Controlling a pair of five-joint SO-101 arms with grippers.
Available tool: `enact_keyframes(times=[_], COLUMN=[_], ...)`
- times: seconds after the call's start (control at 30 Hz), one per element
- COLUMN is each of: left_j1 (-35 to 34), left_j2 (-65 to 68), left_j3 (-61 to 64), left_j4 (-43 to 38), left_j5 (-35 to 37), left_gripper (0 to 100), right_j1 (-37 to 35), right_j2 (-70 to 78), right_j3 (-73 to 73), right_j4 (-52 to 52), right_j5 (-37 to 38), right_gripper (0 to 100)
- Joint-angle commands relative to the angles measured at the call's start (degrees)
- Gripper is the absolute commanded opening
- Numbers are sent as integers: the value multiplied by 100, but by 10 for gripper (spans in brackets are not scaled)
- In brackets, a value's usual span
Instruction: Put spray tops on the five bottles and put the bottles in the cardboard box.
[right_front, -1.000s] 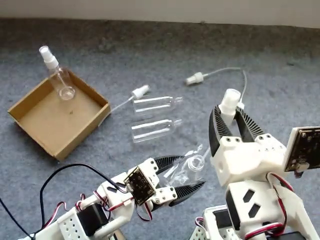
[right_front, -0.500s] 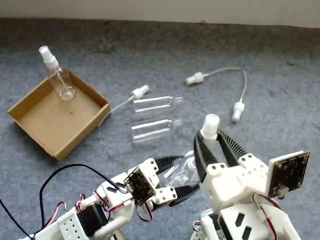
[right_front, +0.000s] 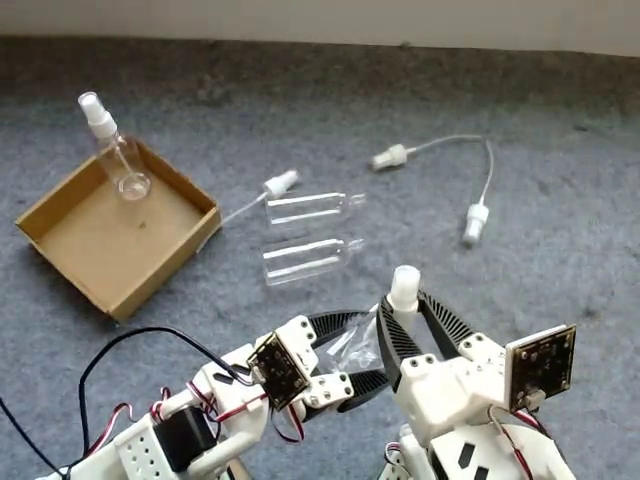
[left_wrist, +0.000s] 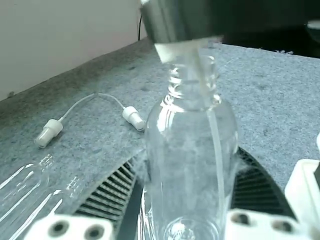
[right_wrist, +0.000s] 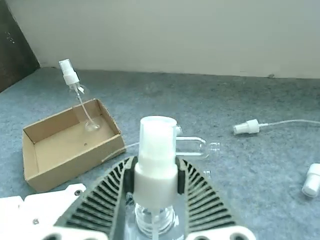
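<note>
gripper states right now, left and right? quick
Left gripper: shut on the clear bottle, held upright.
Right gripper: shut on a spray top, above that bottle's neck.

I am seeing the right end effector covering part of the bottle from above; in the left wrist view, the spray top is showing blurred and cropped.
</note>
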Motion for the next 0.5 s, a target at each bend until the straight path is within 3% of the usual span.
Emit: enact_keyframes(times=[0.0, 0.47], left_j1=[-251, -259], left_j2=[-92, -92], left_j3=[119, 119], left_j4=[-18, -18], left_j5=[53, 53], left_gripper=[120, 119], right_j1=[-57, -66], right_j2=[-31, -40], right_j3=[-31, -66], right_j4=[145, 567], right_j5=[62, 70], right_gripper=[24, 25])
